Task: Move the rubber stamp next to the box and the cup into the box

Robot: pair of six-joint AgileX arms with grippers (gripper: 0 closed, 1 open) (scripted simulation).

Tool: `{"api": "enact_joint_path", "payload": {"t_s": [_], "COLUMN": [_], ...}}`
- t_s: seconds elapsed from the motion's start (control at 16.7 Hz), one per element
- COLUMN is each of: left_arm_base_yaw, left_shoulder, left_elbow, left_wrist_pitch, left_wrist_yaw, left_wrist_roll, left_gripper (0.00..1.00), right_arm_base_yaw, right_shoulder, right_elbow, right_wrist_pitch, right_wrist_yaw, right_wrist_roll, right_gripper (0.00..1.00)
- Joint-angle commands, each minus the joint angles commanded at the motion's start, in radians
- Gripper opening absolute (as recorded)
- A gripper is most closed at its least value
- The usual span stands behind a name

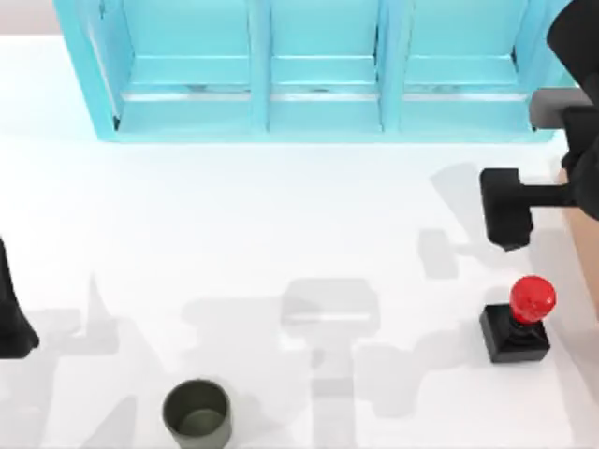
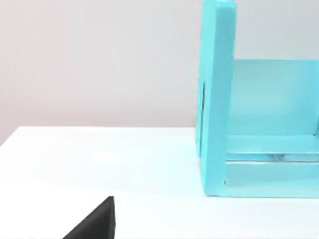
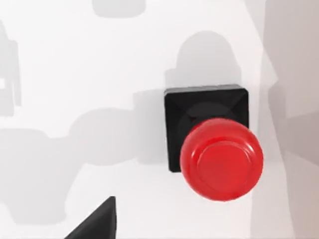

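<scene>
One smooth white table (image 1: 281, 234) bore a turquoise shelf unit (image 1: 318, 65), an olive cylindrical cup (image 1: 197, 412) and a black-based, glossy red-knobbed rubber stamp (image 1: 519, 323). Whether the right gripper (image 1: 506, 217) above the stamp was open, I cannot tell.

A turquoise shelf (image 1: 318, 70) stands along the far edge of the white table (image 1: 234, 215), with upright dividers splitting it into open compartments. In the left wrist view, the shelf's thick end wall (image 2: 218, 99) rises from the tabletop against a plain grey backdrop. Soft grey shadows lie across the table.
</scene>
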Motion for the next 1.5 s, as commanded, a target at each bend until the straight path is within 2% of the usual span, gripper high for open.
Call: {"api": "enact_joint_path", "payload": {"t_s": [0.48,0.9,1.5], "left_arm_base_yaw": [0.0,0.0,0.0], "left_shoulder": [0.0,0.0,0.0], "left_elbow": [0.0,0.0,0.0], "left_wrist_pitch": [0.0,0.0,0.0], "left_wrist_yaw": [0.0,0.0,0.0], "left_wrist_roll": [0.0,0.0,0.0], "left_gripper": [1.0,1.0,1.0], "right_arm_base_yaw": [-0.003,0.009,0.33], "right_shoulder": [-0.009,0.004,0.335], "right_elbow": [0.133,0.151,0.438], "right_wrist_pitch": [-0.142,-0.153,-0.191], "right_wrist_yaw": [-0.001,0.002,-0.032], "right_wrist_roll": [-0.003,0.01,0.336], "right_gripper": [1.0,1.0,1.0]}}
